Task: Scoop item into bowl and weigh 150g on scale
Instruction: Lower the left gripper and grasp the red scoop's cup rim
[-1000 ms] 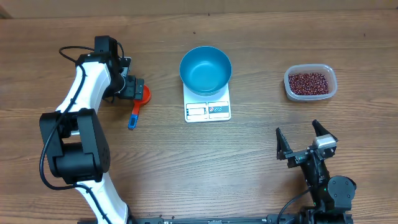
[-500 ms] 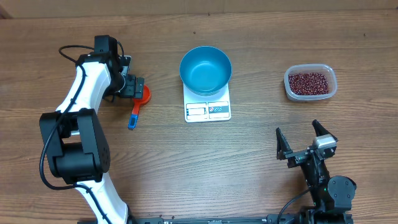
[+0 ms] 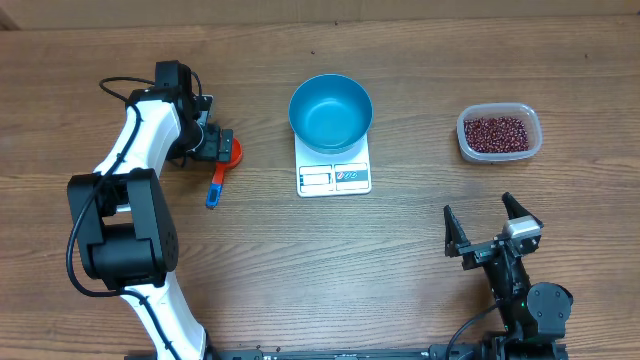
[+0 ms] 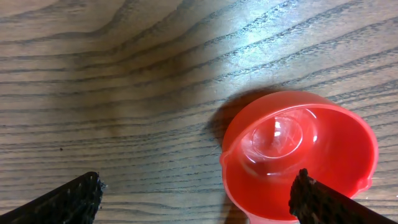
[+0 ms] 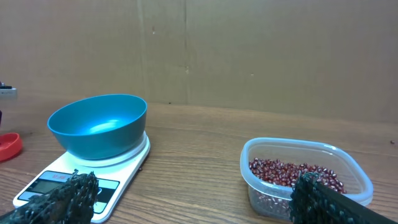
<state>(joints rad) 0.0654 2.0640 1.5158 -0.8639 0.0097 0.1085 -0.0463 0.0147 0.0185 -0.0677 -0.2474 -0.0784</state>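
Many beans (image 3: 497, 132) in tub (image 3: 461, 135), well ahead of right pincer (image 3: 477, 205).

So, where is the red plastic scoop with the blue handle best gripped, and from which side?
Probably the blue handle, from straight above, with the jaws across its narrow width. The red plastic scoop lies flat with its cup mouth up. The handle is slim and straight, while the round cup is wide.

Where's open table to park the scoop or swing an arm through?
Widest bare wood: between the scale and the clear tub of beans, and the front strip nearer the robot than the scale, left of the right gripper. Tight around the scoop, where the left gripper hovers.
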